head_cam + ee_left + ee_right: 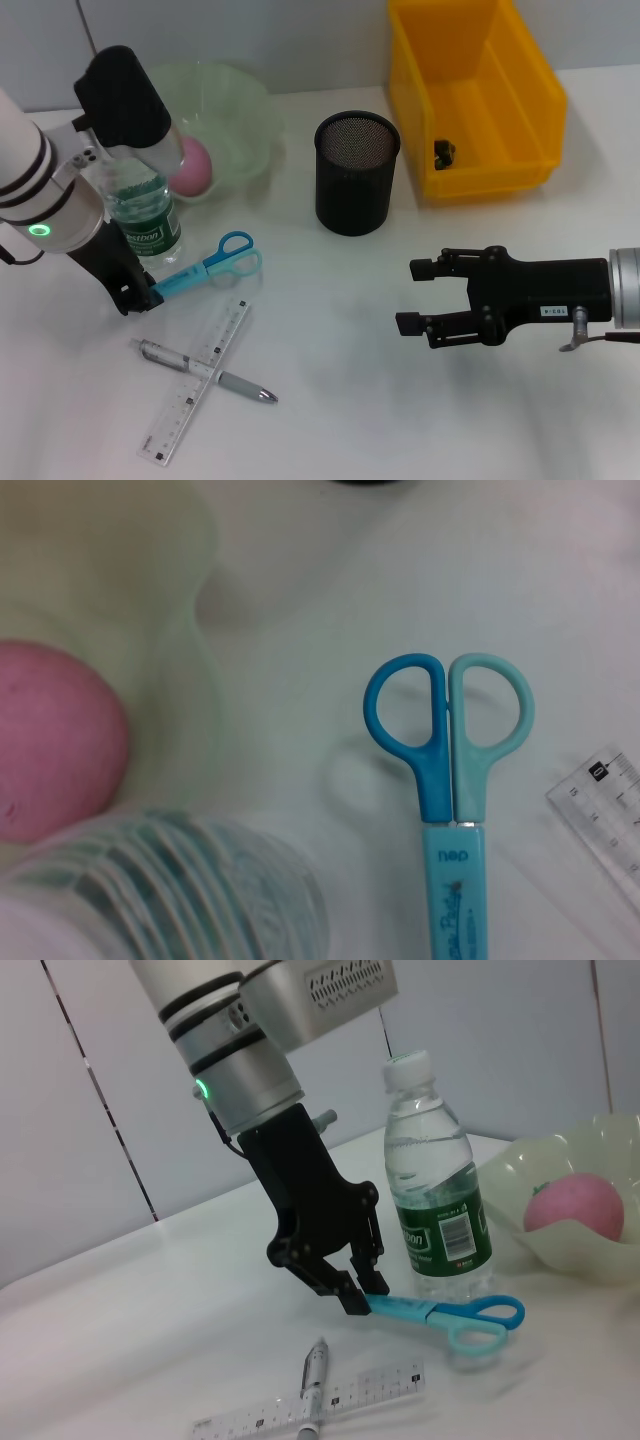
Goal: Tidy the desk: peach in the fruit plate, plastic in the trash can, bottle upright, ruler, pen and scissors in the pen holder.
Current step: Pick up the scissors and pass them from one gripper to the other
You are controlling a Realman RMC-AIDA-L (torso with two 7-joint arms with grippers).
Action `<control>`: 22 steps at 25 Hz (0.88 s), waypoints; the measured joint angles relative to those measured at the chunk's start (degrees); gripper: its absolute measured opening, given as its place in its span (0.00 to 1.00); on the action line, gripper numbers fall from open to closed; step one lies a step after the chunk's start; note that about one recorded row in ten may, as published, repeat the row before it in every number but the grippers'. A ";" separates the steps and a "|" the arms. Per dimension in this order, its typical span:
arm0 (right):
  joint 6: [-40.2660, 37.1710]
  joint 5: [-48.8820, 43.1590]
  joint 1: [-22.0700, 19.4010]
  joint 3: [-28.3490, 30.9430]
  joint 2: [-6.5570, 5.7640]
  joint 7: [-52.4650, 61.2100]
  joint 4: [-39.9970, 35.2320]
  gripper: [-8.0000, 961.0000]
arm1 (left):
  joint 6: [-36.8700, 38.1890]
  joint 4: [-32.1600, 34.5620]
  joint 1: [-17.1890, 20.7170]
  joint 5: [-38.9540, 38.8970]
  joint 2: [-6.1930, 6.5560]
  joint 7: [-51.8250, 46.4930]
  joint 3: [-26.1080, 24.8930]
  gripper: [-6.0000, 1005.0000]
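The left gripper point(362, 1293) is reaching down over the table at the left, its fingers closed on the sheathed blade end of the blue scissors point(212, 264). The scissors are held just above the table, handles pointing right and slightly away. Just beyond them the water bottle point(143, 215) is standing upright, its green label partly readable, with a barcode showing only in the right wrist view. Behind the bottle, the pink peach point(190, 166) is sitting in the pale green fruit plate point(245, 110).

The left wrist view is showing small lettering, "nep", on the scissors' sheath, which the head view cannot resolve. Nearer, the clear ruler point(197, 383) is lying diagonally across the grey pen point(205, 370).

The black mesh pen holder point(357, 172) is standing at centre, and the yellow trash can point(470, 95) at far right is holding a small dark item.

The right gripper point(412, 296) is hovering at the right, jaws apart, holding nothing.
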 joint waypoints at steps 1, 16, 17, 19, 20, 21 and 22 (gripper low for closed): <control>0.00 0.00 0.00 0.00 0.00 0.00 0.00 0.85 | 0.40 0.48 0.24 -0.20 0.00 0.06 -0.34 0.19; 0.57 0.01 -0.40 0.61 -0.09 0.01 0.05 0.85 | 6.16 13.43 7.32 -11.42 0.06 4.18 -3.49 0.19; 0.58 0.05 -0.45 0.61 -0.09 0.01 0.05 0.85 | 6.59 13.85 7.59 -12.57 0.06 4.88 -4.21 0.19; 0.60 0.22 -0.54 0.66 -0.09 0.01 0.05 0.85 | 7.25 14.20 7.96 -14.70 0.07 6.03 -5.48 0.19; 0.61 0.33 -0.66 0.75 -0.09 0.04 0.05 0.85 | 7.45 14.22 8.17 -16.04 0.09 6.76 -6.22 0.19; 0.61 0.33 -0.66 0.75 -0.09 0.04 0.05 0.85 | 7.59 14.24 8.46 -17.50 0.10 7.59 -6.97 0.19; 0.61 0.36 -0.70 0.79 -0.09 0.08 0.05 0.85 | 7.70 14.24 8.76 -18.50 0.11 8.30 -7.34 0.19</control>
